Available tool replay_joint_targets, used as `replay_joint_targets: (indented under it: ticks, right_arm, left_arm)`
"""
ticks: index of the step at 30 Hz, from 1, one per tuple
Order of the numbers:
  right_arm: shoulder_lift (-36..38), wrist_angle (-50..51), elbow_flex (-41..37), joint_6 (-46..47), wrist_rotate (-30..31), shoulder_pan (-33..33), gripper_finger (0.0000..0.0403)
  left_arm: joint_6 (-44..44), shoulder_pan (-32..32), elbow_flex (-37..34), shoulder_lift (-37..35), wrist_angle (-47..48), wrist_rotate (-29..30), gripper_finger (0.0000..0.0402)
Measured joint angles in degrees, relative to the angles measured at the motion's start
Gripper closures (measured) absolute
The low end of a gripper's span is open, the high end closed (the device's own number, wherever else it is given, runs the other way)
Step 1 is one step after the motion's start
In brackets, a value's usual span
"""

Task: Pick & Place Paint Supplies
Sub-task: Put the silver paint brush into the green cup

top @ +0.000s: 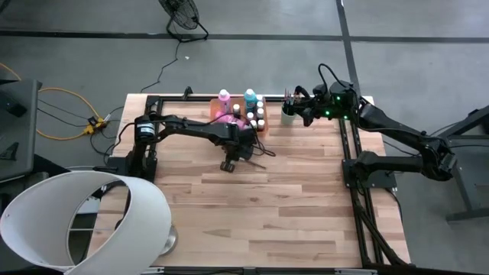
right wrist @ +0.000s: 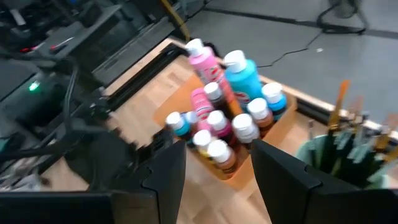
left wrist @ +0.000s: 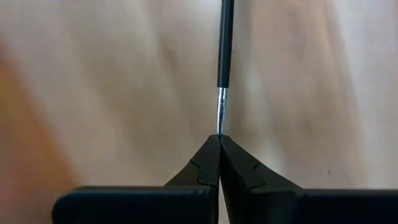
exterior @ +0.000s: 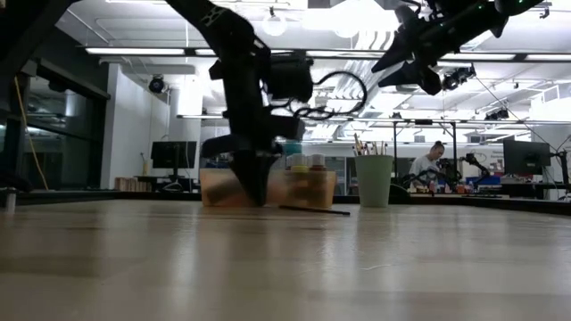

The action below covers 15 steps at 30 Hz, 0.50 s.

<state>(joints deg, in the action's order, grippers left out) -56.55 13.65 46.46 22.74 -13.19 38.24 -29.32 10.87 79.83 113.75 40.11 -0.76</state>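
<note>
The wooden table carries the whole job. At its far edge stand an orange tray packed with paint bottles and, to its right, a green cup bristling with brushes.

The left arm reaches across from the left, and its claw is down on the table just in front of the tray, fingers pressed together on the bristle tip of a loose paintbrush. The right claw hangs in the air above the cup, jaws parted and holding nothing.

My read is that the pick of this brush has just been made. Next should come a lift clear of the wood and a carry right and far toward the cup. With so thin a pinch at the very tip, the brush could swing or slip, so a slow, level rise seems wise.

The brush lies flat. Its long axis runs away from the left claw toward the right, handle end outermost, bristle end in the grip.
</note>
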Motion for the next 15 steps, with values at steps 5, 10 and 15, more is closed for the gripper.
replay_joint_targets:
  ticks: [5,10,15]
  right_arm:
    - [0.0,0.42,0.02,1.49,-4.0,0.0,0.0227]
    - [0.0,3.17,0.02,5.69,-7.29,0.11,0.0227]
    - [-0.08,7.95,0.02,6.19,-14.04,2.47,0.0227]
  left_arm:
    - [-4.95,-1.59,4.97,0.0,2.76,7.18,0.0401]
    - [-11.11,-4.1,12.04,-0.02,5.87,13.02,0.0401]
    - [-17.03,-6.18,20.25,-0.06,7.81,17.97,0.0401]
